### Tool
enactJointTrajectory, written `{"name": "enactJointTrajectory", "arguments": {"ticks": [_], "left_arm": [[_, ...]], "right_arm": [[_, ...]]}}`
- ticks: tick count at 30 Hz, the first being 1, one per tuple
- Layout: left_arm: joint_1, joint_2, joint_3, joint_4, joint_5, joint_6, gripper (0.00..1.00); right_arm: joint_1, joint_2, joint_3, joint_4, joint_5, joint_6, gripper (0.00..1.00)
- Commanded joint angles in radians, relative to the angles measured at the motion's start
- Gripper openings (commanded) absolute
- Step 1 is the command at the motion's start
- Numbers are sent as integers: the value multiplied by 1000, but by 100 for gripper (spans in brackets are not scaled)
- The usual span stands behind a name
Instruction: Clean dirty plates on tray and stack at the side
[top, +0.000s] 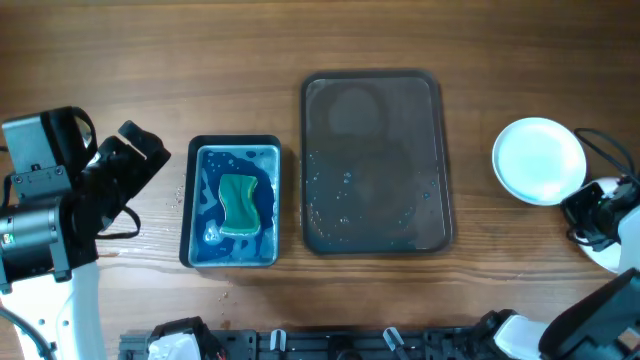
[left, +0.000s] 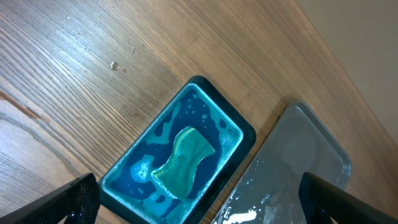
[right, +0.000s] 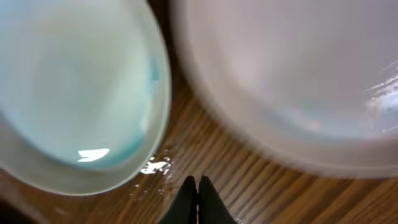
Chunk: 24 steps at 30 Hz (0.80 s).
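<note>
The grey tray (top: 372, 85) lies mid-table, wet with water drops, no plate on it; its corner shows in the left wrist view (left: 311, 155). A white plate (top: 540, 160) sits on the wood to its right. A second white plate (top: 622, 250) shows at the right edge, partly under my right arm. My right gripper (top: 588, 215) is shut on nothing, its tips (right: 198, 183) over bare wood between two plate rims (right: 74, 87) (right: 286, 74). My left gripper (top: 135, 160) is wide open and empty, its fingers (left: 202, 202) above bare wood just left of the blue basin.
A blue basin (top: 197, 215) of soapy water holds a green-yellow sponge (top: 240, 203), just left of the tray; both show in the left wrist view (left: 233, 124) (left: 183, 158). Small water spots lie on the wood by the plates (right: 155, 167).
</note>
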Motion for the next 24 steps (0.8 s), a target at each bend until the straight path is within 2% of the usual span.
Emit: {"name": "enactJointTrajectory", "arguments": {"ticks": [1,2,3,4,5,8,10,13,18,24], "left_arm": [[7,1,11,3,12,2,100],[7,1,11,3,12,2,100],[7,1,11,3,12,2,100],[7,1,11,3,12,2,100],[7,1,11,3,12,2,100],[7,1,11,3,12,2,100],[7,1,11,3,12,2,100],[7,1,11,3,12,2,100],[7,1,11,3,12,2,100],[7,1,11,3,12,2,100]], "right_arm": [[13,-17,0,11,-34,-7,4],[14,-16,0,20,-31,-9,4],[14,-16,0,27,-24,-7,9],[14,-16,0,33,-17,-2,23],[10,-16,0,34,16,42,32],[-19,-16,0,1,41,171,39],[-69,-16,0,-18,30,231,41],[-167,-16,0,-24,19,230,47],[-310,18,-1,-26,19,249,48],[-351,121,-1,-1,20,249,49]]}}
